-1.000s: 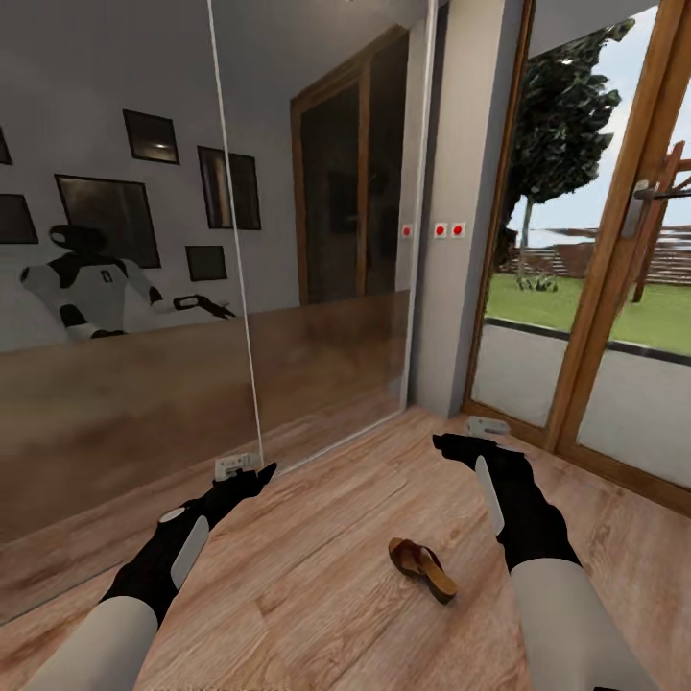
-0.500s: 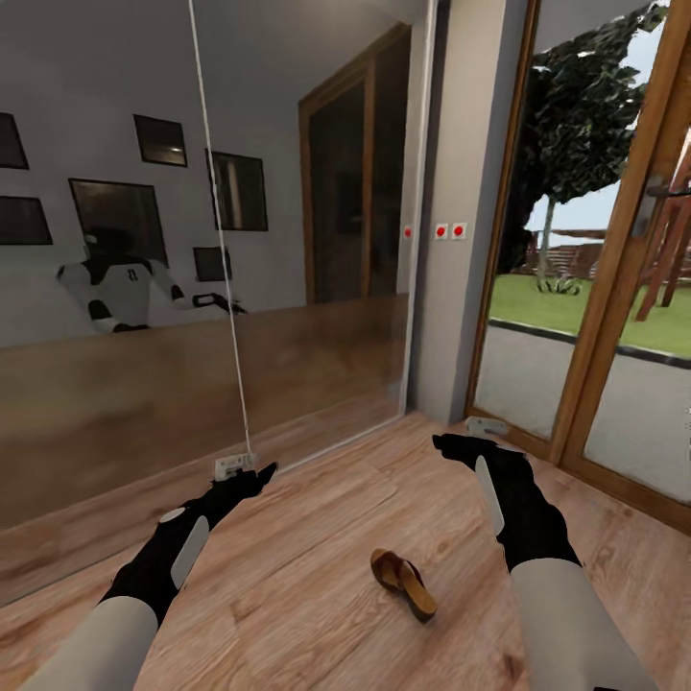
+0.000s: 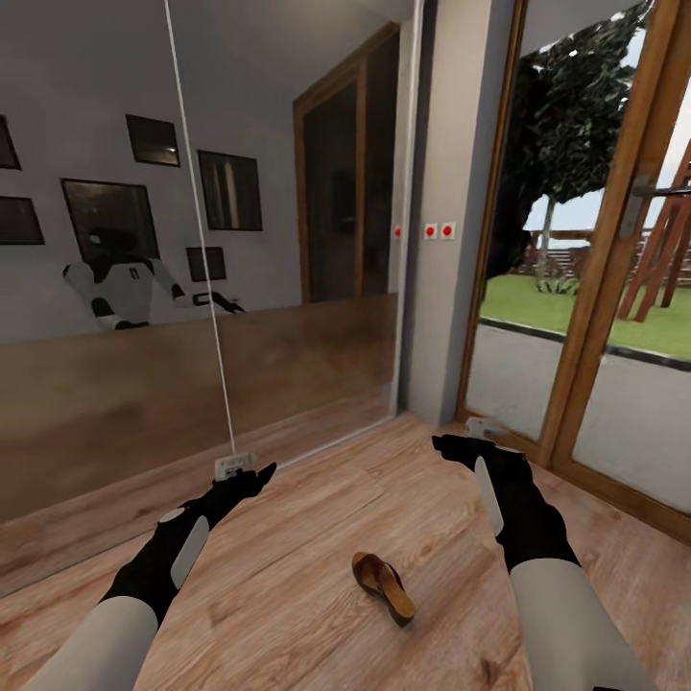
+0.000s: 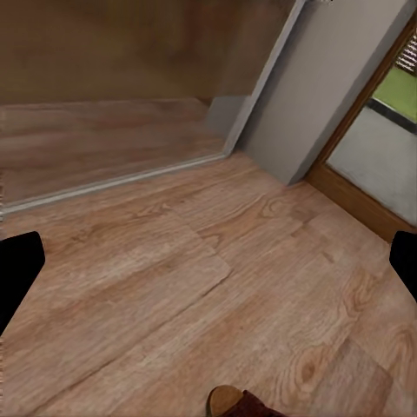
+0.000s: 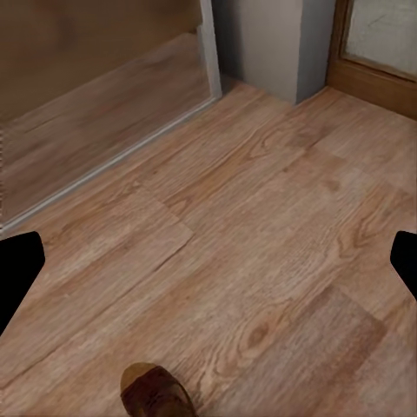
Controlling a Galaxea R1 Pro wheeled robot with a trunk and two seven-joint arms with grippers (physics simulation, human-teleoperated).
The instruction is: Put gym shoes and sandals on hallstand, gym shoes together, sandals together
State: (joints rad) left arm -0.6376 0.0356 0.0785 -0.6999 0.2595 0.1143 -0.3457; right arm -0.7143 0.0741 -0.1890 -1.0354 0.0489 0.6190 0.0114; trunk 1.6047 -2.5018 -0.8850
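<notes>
One sandal (image 3: 383, 587) lies on the corridor floor (image 3: 288, 576), below and between both sets of jaws and nearer the robot, its long axis slanting toward the right arm. The right gripper (image 3: 451, 443) seems slightly closer. Left gripper (image 3: 257, 472) and right both spread, empty.
</notes>
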